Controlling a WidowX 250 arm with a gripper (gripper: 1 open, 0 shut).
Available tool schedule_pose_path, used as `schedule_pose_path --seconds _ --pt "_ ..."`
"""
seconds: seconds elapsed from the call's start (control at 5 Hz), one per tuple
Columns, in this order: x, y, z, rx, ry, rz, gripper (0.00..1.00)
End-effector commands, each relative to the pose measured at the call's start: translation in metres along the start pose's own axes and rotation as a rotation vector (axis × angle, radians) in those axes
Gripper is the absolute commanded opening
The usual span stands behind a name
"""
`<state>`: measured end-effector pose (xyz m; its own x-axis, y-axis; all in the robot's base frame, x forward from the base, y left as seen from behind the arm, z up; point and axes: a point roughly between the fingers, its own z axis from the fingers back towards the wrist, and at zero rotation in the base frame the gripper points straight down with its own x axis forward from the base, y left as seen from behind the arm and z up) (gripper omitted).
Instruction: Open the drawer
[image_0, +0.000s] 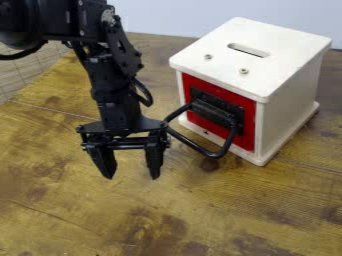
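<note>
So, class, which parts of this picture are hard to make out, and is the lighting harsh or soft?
Camera view: light looks soft, with no harsh shadow by the cabinet; the black handle mount shows little detail; the whole image is slightly soft.

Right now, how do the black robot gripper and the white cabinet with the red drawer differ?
The black metal-look gripper is dark all over, while the boxy white cabinet is mostly pale around its red drawer. The gripper hangs above the wooden table, fingers open, whereas the cabinet stands on it. Both have black parts: the cabinet's drawer carries a black loop handle.
</note>
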<state>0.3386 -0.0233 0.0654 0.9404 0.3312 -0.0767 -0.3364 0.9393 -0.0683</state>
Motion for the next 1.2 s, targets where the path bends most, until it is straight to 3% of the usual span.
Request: schedule_pose_path --seconds 0.0,0.2,0.4,0.6,1.0 --pt "0.009 -0.005 0.020 -0.043 -0.075 0.058 1.00" --pt "0.010 -0.004 0.017 -0.050 -0.078 0.103 1.00" --pt "0.012 -0.007 0.003 -0.063 -0.089 0.214 1.00" --pt "0.021 -0.013 -0.006 -0.109 -0.108 0.389 1.00" --pt "0.020 -0.021 0.003 -0.145 -0.104 0.367 1.00"
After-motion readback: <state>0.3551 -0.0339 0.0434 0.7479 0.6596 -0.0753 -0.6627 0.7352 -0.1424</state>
